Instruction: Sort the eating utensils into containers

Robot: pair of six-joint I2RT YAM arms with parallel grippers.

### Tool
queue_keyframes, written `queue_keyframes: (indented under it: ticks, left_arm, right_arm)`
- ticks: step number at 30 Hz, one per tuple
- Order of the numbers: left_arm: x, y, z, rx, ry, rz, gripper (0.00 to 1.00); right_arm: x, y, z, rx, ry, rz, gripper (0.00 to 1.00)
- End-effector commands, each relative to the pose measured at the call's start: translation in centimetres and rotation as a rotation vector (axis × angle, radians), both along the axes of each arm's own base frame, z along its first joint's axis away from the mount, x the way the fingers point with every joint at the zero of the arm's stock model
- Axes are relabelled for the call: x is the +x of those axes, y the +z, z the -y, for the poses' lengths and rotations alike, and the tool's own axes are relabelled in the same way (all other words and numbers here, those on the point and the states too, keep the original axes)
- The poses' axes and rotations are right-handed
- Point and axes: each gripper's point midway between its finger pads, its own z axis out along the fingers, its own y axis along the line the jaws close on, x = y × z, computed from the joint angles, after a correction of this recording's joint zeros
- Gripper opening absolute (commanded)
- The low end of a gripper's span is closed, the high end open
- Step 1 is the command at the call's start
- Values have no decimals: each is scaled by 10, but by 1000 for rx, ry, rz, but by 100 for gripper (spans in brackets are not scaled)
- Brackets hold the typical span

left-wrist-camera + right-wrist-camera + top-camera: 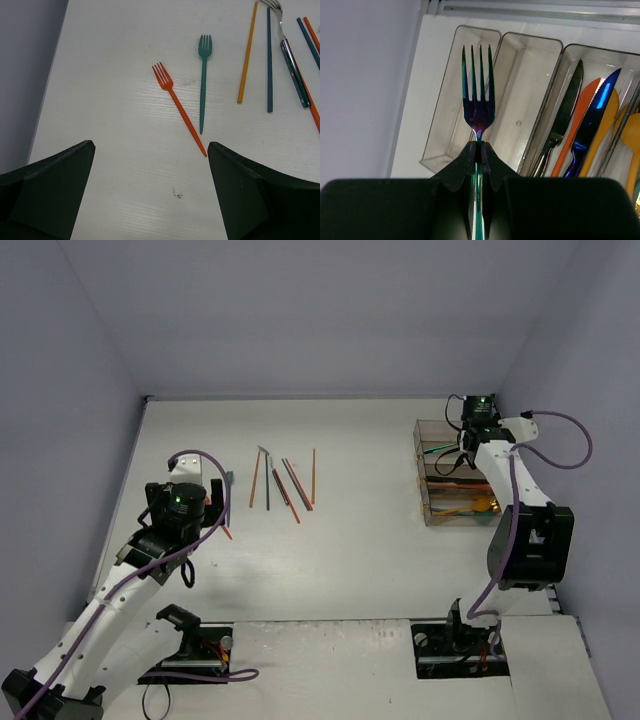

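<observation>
My right gripper (480, 149) is shut on the neck of an iridescent blue-green fork (478, 90), tines pointing away, held above the two empty left bins of the clear containers (451, 107). In the top view it (462, 453) hovers over the far end of the containers (420, 428). A third bin holds a black knife (566, 112), an orange knife (581, 112) and a blue knife (596, 107). My left gripper (150, 150) is open and empty above the table, just short of an orange fork (177, 112) and a teal fork (203, 85).
A loose row of utensils lies right of the forks: an orange chopstick (247, 55), a teal chopstick (269, 60) and a dark-handled metal fork (294, 70). In the top view this row (285, 480) lies mid-table. Grey walls close the left, back and right.
</observation>
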Motion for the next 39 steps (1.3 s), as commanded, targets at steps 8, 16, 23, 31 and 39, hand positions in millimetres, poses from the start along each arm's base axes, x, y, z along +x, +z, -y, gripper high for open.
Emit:
queue_keyframes:
  ticks: [8, 16, 23, 31, 39]
  left_arm:
    - [9, 11, -4, 7, 30, 37, 95]
    - [10, 7, -2, 13, 24, 21, 95]
    - [11, 6, -3, 18, 27, 17, 95]
    - [12, 5, -2, 20, 28, 13, 95]
    - [12, 6, -2, 18, 26, 15, 95]
  right_arm:
    - [26, -20, 49, 20, -215, 56, 0]
    - [45, -49, 47, 58, -199, 15, 0]
    - [52, -69, 37, 103, -156, -21, 0]
    - [50, -79, 32, 108, -135, -46, 14]
    - [55, -51, 15, 49, -7, -51, 21]
